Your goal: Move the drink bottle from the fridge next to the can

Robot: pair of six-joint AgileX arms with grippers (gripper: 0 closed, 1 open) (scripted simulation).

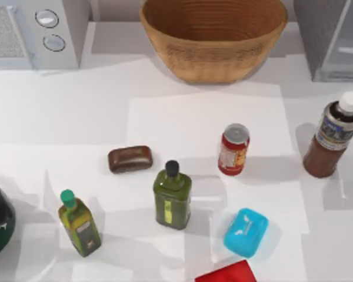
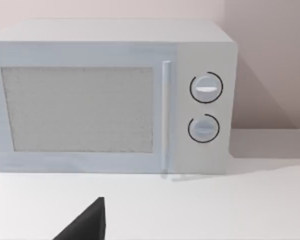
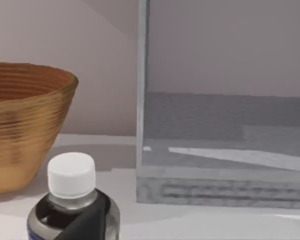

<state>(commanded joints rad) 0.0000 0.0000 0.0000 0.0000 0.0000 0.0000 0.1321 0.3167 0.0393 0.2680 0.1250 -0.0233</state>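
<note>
Drink bottle (image 1: 334,136) stands on the white tabletop (image 1: 200,117), right of the can (image 1: 233,149); can't tell either arm's fingers.

No lettering can be read anywhere. The tall reddish-brown drink bottle with the white cap (image 1: 333,136) wears a grey-blue label, and the small red can with the silver top (image 1: 233,149) a yellow-and-white one, both too blurred to make out. The light-grey microwave's two round knobs (image 2: 206,88) carry no legible marks.
</note>
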